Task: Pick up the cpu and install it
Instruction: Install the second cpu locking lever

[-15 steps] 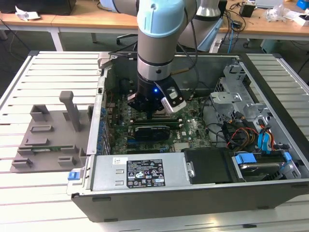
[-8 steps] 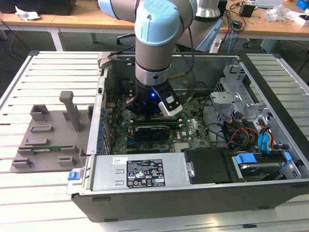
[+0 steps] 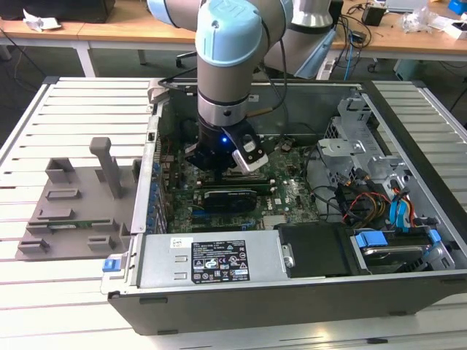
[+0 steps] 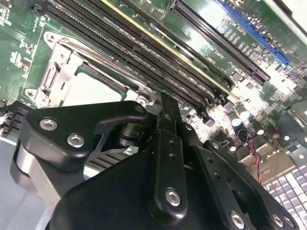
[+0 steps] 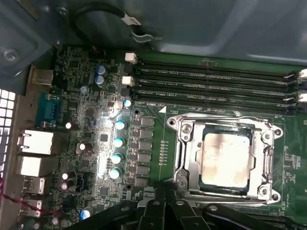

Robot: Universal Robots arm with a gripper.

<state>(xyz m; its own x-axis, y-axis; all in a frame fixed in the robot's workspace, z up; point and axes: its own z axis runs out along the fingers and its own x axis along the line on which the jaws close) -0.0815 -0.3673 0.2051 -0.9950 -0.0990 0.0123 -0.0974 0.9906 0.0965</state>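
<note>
The cpu is seated in the socket frame; the gripper is positioned above, clenched, nothing grasped.

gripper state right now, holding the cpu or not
Gripper: fingers drawn together with nothing between them, so shut and empty. The cpu sits in the socket frame on the motherboard, apart from the gripper.
</note>
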